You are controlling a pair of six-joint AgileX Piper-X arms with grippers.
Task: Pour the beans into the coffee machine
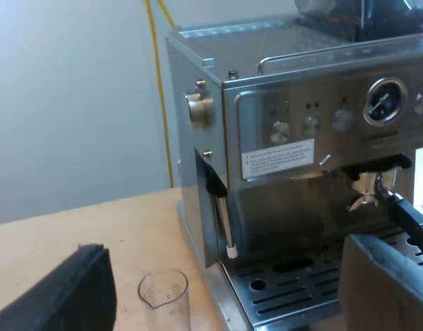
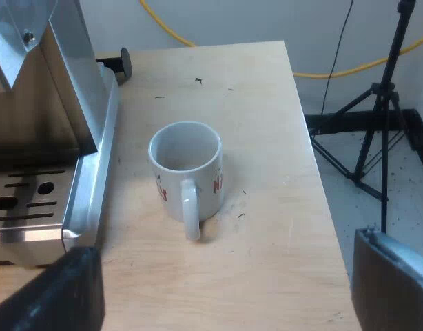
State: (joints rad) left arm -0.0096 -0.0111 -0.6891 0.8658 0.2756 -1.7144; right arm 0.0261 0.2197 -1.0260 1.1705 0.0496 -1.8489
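The left gripper (image 1: 222, 265) hangs high over the desk (image 1: 74, 227), facing the front corner of the espresso machine (image 1: 301, 158). Its two black fingers (image 1: 67, 296) are spread wide with nothing between them.

The coming move turns on the measuring glass (image 1: 163, 293). It stands upright on the desk, long axis vertical, just beside the corner of the drip tray (image 1: 294, 289). It lies ahead of the fingers and below them, nearer one finger than the other. I'd judge the gripper has to drop and shift sideways to bracket it. Whether the glass holds beans I cannot tell: its wall looks clear and its base is out of sight. The bean hopper (image 1: 335, 17) sits well above on the machine's top, so any grasp calls for a lift afterwards.

The right gripper (image 2: 222, 269) hovers over the desk at the machine's other side, its fingers (image 2: 394, 289) equally spread and empty. It looks down on a white mug (image 2: 187, 169) that stands upright near the tray's edge, handle toward the camera. The left arm is plainly the nearer one to the glass.

The left wrist view gives the glass, the hopper, the dials (image 1: 311, 126) and the steam wand (image 1: 224, 221). The right wrist view gives the mug, the desk's end and a tripod (image 2: 377, 131) on the floor beyond.
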